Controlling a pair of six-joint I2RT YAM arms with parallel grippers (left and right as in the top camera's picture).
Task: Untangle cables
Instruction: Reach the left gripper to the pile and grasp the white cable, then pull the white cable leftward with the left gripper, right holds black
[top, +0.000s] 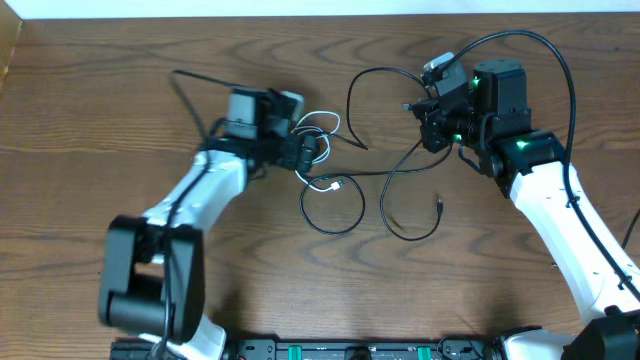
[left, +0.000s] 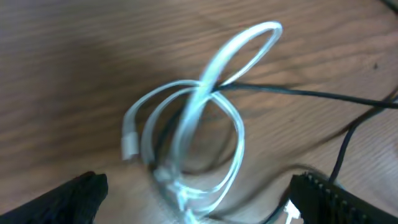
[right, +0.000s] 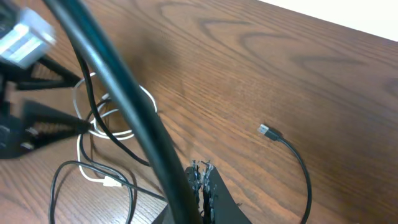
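Hovering wide open and empty over the white cord (left: 198, 102), the left claw (left: 199, 186) is risking grabbing the black cord (left: 311, 94) crossing it and tightening the tangle, while the right claw (right: 202, 180) is sitting closed well apart, hold unclear.

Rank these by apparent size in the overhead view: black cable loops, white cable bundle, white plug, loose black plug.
1. black cable loops: sprawl widest.
2. white cable bundle: compact coil.
3. white plug and loose black plug: both tiny, too alike to rank.
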